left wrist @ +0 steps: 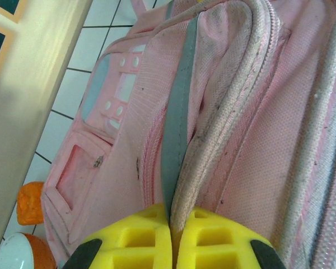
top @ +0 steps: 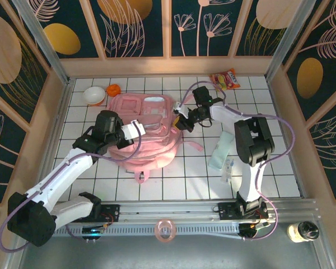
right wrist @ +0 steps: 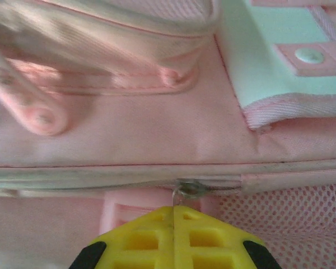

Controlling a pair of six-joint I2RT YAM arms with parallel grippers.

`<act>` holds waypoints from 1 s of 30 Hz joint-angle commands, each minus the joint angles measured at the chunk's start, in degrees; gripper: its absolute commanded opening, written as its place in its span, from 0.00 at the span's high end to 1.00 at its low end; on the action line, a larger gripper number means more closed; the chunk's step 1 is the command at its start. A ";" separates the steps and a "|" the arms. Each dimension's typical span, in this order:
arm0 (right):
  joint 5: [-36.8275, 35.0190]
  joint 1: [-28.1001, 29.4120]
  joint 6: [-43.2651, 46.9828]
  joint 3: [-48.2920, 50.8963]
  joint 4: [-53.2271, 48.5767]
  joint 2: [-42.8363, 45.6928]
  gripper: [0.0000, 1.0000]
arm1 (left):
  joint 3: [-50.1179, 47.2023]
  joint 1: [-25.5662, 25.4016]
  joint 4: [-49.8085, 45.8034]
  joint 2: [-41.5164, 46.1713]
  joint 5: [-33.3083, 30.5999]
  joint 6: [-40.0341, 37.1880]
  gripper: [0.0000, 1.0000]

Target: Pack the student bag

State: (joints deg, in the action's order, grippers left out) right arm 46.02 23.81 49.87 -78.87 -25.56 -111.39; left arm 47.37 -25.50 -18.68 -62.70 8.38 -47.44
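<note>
The student bag [top: 148,134], a soft pale-pink backpack, lies flat in the middle of the tiled table. My left gripper [top: 139,128] reaches onto it from the left. In the left wrist view its yellow fingers [left wrist: 134,241] are shut on a raised fold of the bag's [left wrist: 257,140] zipper edge. My right gripper [top: 179,121] is at the bag's right side. In the right wrist view the gripper [right wrist: 173,208] is shut on the small metal zipper pull [right wrist: 186,189] of the bag's [right wrist: 157,129] side zip.
A white bowl [top: 94,95] and an orange object [top: 113,89] sit at the back left. A snack packet [top: 225,79] lies at the back right. A pale mint item [top: 221,150] lies right of the bag. Wooden walls enclose the table.
</note>
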 commanded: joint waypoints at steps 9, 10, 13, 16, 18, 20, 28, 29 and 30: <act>-6.03 -1.95 -4.96 6.94 10.98 3.84 0.64 | 1.05 0.39 12.10 4.03 4.51 2.15 1.00; -6.33 -2.06 -4.62 6.94 12.12 3.38 0.62 | 1.06 0.39 11.96 4.16 4.67 2.06 1.00; -6.39 -2.02 -4.42 6.28 14.98 2.06 0.59 | 1.05 0.36 11.73 4.36 5.27 1.87 1.00; -5.42 -1.86 -4.98 6.71 19.17 1.89 0.57 | 1.23 0.39 11.32 4.34 5.85 1.67 1.00; -3.50 -1.72 -4.99 6.78 20.64 1.82 0.55 | 1.16 0.40 11.21 4.41 6.03 1.58 1.00; -1.62 -1.29 -3.90 5.83 19.86 1.34 0.53 | 1.22 0.42 11.29 4.44 6.27 1.65 1.00; 5.27 -0.09 1.83 0.78 4.87 -2.72 0.54 | 1.93 0.39 11.77 3.57 6.34 1.59 1.00; 5.35 -0.13 1.56 0.91 4.74 -2.69 0.54 | 1.98 0.38 11.89 3.46 6.45 1.63 1.00; 5.15 -0.15 0.79 0.81 4.70 -2.92 0.54 | 2.00 0.36 11.99 3.38 6.63 1.62 1.00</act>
State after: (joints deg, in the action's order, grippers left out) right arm 47.22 22.74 49.52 -76.88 -15.25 -113.23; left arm 47.00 -25.39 -16.53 -61.06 10.96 -46.41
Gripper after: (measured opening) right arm 0.459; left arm 0.043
